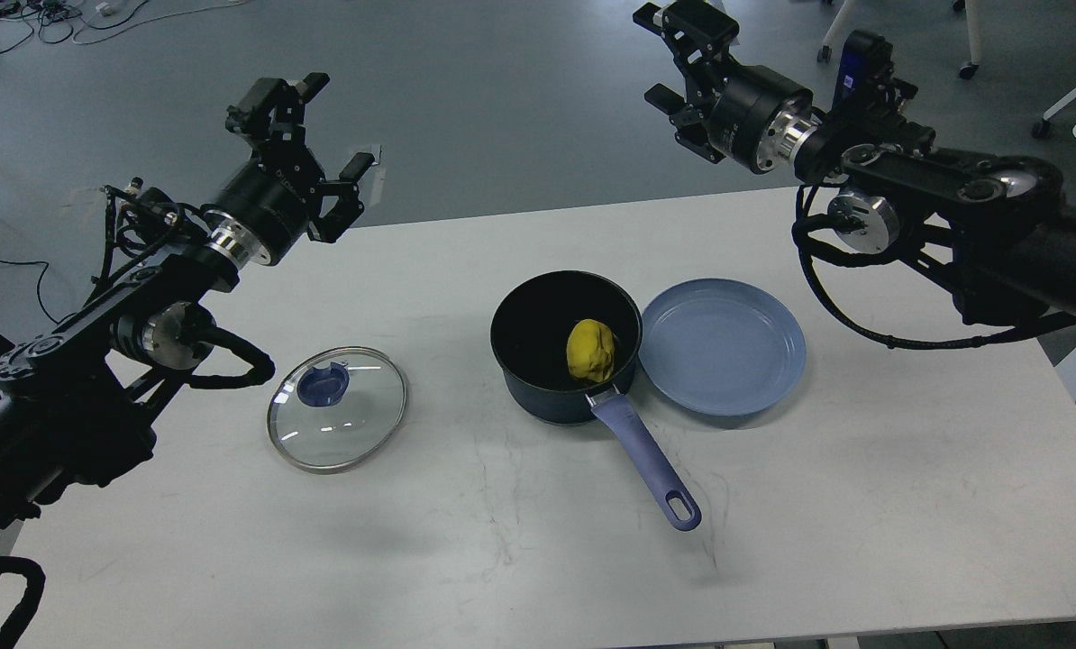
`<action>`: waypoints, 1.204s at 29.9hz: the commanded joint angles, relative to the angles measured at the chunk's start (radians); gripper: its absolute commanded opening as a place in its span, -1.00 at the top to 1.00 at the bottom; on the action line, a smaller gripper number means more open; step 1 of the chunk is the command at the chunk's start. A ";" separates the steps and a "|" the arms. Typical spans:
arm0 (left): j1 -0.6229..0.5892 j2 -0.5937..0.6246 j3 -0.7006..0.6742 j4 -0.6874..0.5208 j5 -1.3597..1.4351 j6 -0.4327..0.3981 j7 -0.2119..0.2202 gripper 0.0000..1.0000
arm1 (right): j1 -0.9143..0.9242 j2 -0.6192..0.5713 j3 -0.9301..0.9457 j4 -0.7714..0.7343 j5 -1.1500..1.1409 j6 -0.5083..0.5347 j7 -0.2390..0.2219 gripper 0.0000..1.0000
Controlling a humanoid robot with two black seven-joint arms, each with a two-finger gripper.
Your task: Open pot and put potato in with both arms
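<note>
yellow potato [590, 350] is sitting inside the pot [563, 347], a bit right of centre against the black interior. the pot's uncovered and stands about mid-table, with its lavender-blue handle [646, 458] pointing toward me and slightly right, hole end nearest the front edge.

the glass lid [337, 408] lies flat on the white table [502, 559] well left of the pot, blue knob [323, 384] showing through the glass (looks like it's knob-side down, but i can't say for sure from this angle). a blue-grey plate [723, 346] sits just right of the pot, its rim touching or nearly touching the pot's side, nothing on it.

both my arms are up and off the table. left gripper [320, 126] hangs over the far left part of the table, fingers spread wide with nothing between them. right gripper [666, 56] is up near the top of the view, out past the far table edge, fingers also apart and holding nothing. neither one is touching the pot, lid or plate.

grey floor behind the table, some cables [15, 22] in the top left corner.
</note>
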 commanded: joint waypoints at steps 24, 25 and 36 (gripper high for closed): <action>0.036 -0.032 -0.010 0.015 -0.087 0.002 0.184 -0.96 | -0.115 0.084 0.232 -0.070 0.047 -0.054 -0.292 -0.96; 0.036 -0.032 -0.010 0.013 -0.087 0.000 0.184 -0.96 | -0.115 0.084 0.233 -0.075 0.047 -0.071 -0.286 -0.99; 0.048 -0.034 -0.010 0.013 -0.087 -0.001 0.181 -0.96 | -0.116 0.093 0.220 -0.070 0.046 -0.087 -0.281 -1.00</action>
